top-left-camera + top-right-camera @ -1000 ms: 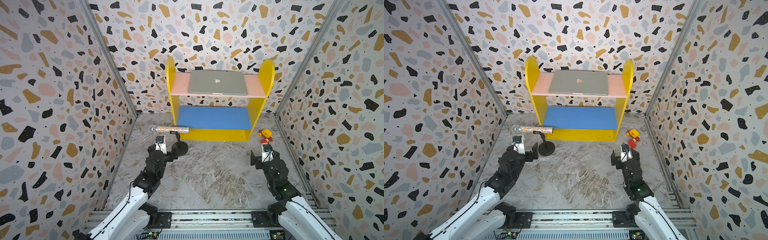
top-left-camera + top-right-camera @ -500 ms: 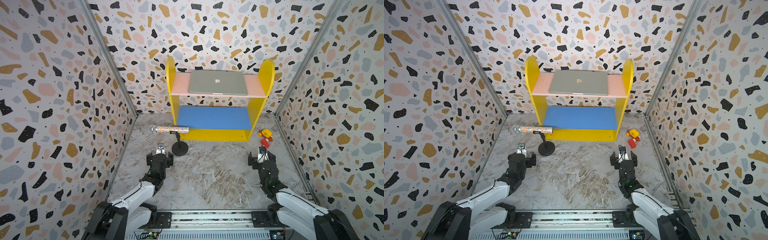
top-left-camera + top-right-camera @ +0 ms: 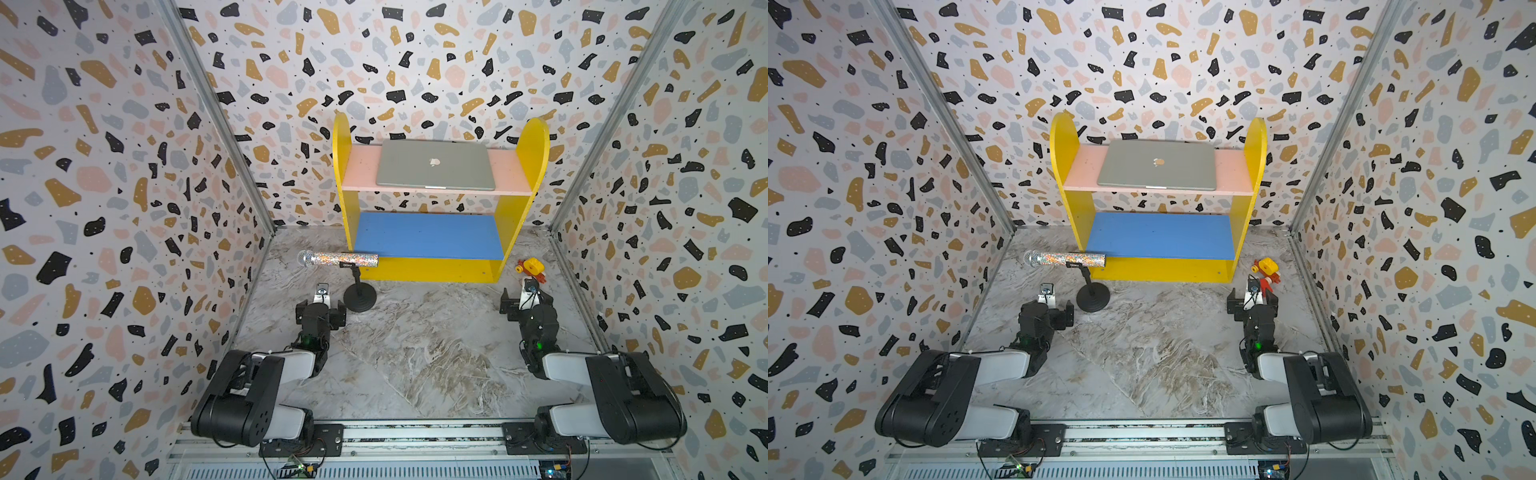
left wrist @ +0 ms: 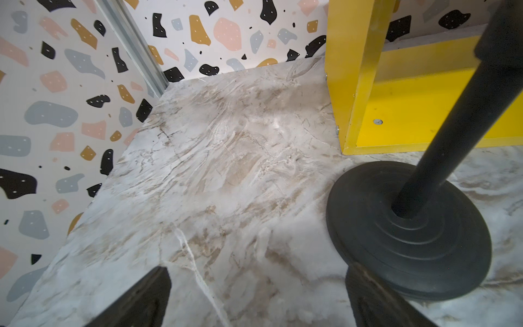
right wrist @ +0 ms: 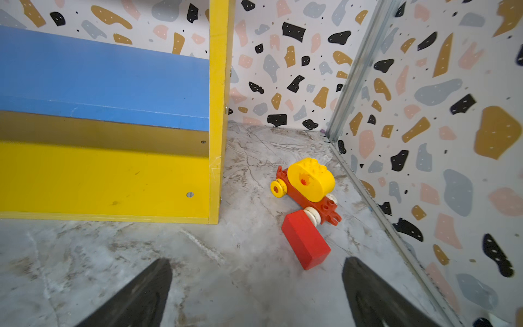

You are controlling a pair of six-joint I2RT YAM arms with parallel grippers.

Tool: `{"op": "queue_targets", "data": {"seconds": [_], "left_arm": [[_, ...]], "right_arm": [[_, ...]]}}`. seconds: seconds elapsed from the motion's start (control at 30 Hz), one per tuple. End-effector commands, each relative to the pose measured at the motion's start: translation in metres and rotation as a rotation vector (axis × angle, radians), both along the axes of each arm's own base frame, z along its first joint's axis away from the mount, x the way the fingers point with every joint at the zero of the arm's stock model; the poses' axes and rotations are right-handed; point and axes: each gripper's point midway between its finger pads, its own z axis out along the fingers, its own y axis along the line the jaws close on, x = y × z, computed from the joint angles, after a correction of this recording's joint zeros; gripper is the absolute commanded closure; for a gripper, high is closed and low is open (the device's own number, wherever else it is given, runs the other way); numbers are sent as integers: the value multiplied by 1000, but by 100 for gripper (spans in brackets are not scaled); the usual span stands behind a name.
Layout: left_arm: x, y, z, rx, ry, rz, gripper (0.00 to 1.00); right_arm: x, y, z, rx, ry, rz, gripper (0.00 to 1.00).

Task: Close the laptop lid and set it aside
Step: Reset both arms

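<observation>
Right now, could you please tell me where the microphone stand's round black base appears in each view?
In a top view: base on the floor, by the yellow shelf's front left corner.
In a top view: same spot.
Left wrist: large and near, beside that shelf corner.
Right wrist: not in it.
Shared landmark: the yellow shelf, in all four views.

Place: robot test booth, lab-like.
Walls: terrazzo-print panels are enclosing 9, 12, 3 o'clock.
Rail: aluminium rail is carrying arm bases at 6 o'clock.
</observation>
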Motion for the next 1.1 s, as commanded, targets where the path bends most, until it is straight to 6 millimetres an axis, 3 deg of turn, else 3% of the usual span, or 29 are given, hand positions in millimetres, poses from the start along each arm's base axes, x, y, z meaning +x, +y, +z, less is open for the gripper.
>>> {"op": "queue_targets", "data": {"seconds": [0.0, 0.1, 0.2, 0.4, 0.47, 0.63, 1.07], "left_arm": [[9, -4, 19, -17, -80, -26, 1], [10, 0, 18, -17, -69, -1, 1], [11, 5, 18, -18, -65, 30, 0], [11, 6, 18, -20, -63, 35, 1], [11, 6, 17, -20, -63, 35, 1], [11, 6, 18, -19, -63, 35, 0], [12, 5, 17, -21, -57, 31, 0]], "right_arm": [[3, 3, 30, 81, -72, 14, 0], [-5, -7, 25, 77, 45, -45, 0], [-13, -8, -1, -45, 165, -19, 0], [-2, -14, -40, -19, 102, -8, 0], [0, -14, -36, -8, 93, -4, 0], [10, -28, -50, 18, 214, -74, 0], [13, -27, -49, 19, 206, -58, 0]]}}
